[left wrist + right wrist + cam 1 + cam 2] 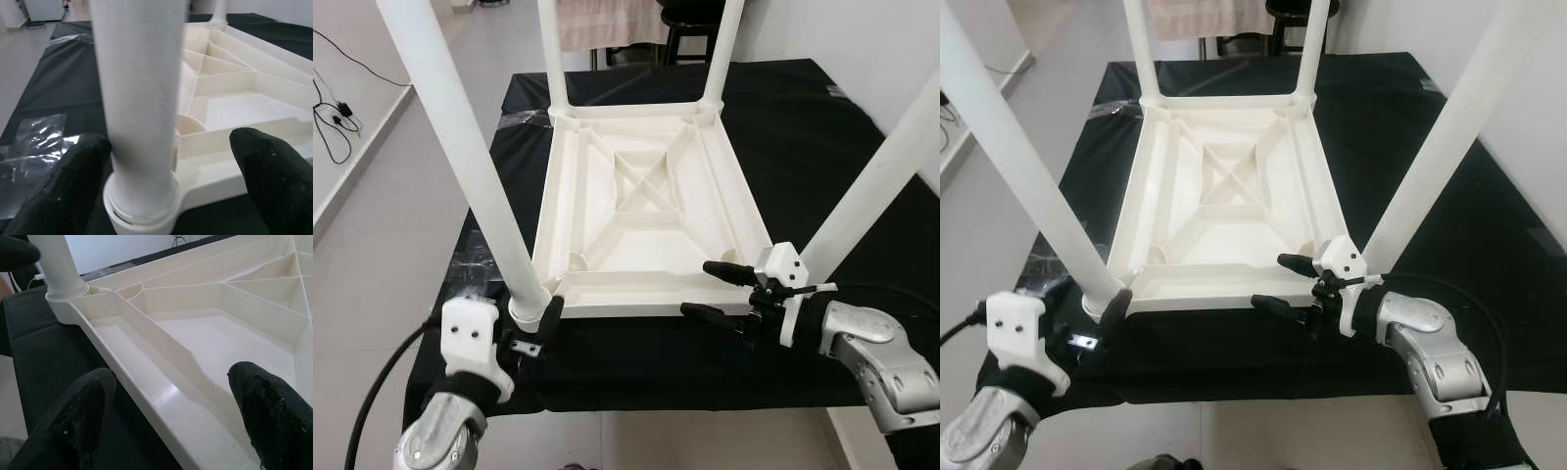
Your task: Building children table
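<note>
The white plastic children's table (pixel 641 186) lies upturned at frame centre on the black cloth-covered surface (pixel 803 127), exposing its leg sockets; the left gripper (pixel 536 328), open, straddles the lower-left white tubular leg (pixel 475 166), presumably seating it, while the right gripper (pixel 717 290), spread and empty, brackets the near rim.

I see a black cloth (pixel 803 137) spread flat over the worktop, reaching every edge. A sheet of crinkled clear plastic film (pixel 475 269) lies on it at the near left corner, and more clear film (pixel 519 119) at the far left edge. Thin black cables (pixel 337 113) hang against the pale wall. Beyond the far edge stands a dark stool (pixel 690 29) beside a beige hanging cloth (pixel 607 22).
</note>
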{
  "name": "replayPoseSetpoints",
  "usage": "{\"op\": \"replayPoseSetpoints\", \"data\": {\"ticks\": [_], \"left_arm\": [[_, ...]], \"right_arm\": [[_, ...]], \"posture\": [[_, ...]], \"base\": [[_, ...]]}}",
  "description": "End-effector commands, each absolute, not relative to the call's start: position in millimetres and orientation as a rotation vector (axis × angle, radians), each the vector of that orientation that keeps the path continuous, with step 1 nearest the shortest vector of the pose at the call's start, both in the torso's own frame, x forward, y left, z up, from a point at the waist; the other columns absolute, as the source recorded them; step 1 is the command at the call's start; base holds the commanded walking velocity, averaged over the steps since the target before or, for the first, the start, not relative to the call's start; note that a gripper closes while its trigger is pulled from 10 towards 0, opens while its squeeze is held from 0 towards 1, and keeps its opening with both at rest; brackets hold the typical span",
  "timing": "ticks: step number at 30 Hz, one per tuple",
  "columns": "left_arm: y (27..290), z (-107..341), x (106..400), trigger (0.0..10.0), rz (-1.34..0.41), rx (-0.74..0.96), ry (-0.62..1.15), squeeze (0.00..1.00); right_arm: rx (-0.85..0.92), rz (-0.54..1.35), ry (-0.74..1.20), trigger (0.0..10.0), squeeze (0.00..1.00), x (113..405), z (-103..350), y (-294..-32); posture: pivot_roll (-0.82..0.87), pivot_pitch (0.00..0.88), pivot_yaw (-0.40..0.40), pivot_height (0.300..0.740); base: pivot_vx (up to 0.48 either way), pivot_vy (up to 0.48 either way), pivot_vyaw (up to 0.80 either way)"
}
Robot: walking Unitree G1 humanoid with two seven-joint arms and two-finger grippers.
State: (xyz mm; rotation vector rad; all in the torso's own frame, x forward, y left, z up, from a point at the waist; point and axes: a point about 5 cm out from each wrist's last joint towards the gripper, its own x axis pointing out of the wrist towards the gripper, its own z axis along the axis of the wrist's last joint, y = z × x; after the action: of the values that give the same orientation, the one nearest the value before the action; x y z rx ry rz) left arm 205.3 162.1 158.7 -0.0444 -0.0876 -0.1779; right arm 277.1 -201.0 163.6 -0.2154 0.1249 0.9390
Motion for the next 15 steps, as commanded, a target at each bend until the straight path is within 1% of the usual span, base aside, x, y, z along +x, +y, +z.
{"op": "replayPoseSetpoints", "data": {"ticks": [1, 8, 15], "left_arm": [[170, 154, 208, 10.0, -0.151, -0.050, -0.075, 0.00], [183, 149, 218, 10.0, -0.107, -0.046, -0.072, 0.00], [184, 145, 222, 10.0, -0.107, -0.049, -0.068, 0.00]], "right_arm": [[-0.220, 0.942, 0.117, 10.0, 0.00, 276, 164, -201], [-0.206, 0.943, 0.085, 10.0, 0.00, 274, 171, -201], [-0.169, 0.991, 0.050, 10.0, 0.00, 269, 178, -199]], "posture": [[0.05, 0.160, 0.007, 0.740], [0.04, 0.160, 0.007, 0.740], [0.03, 0.161, 0.004, 0.740]], "base": [[0.000, 0.000, 0.00], [0.000, 0.000, 0.00], [0.000, 0.000, 0.00]]}}
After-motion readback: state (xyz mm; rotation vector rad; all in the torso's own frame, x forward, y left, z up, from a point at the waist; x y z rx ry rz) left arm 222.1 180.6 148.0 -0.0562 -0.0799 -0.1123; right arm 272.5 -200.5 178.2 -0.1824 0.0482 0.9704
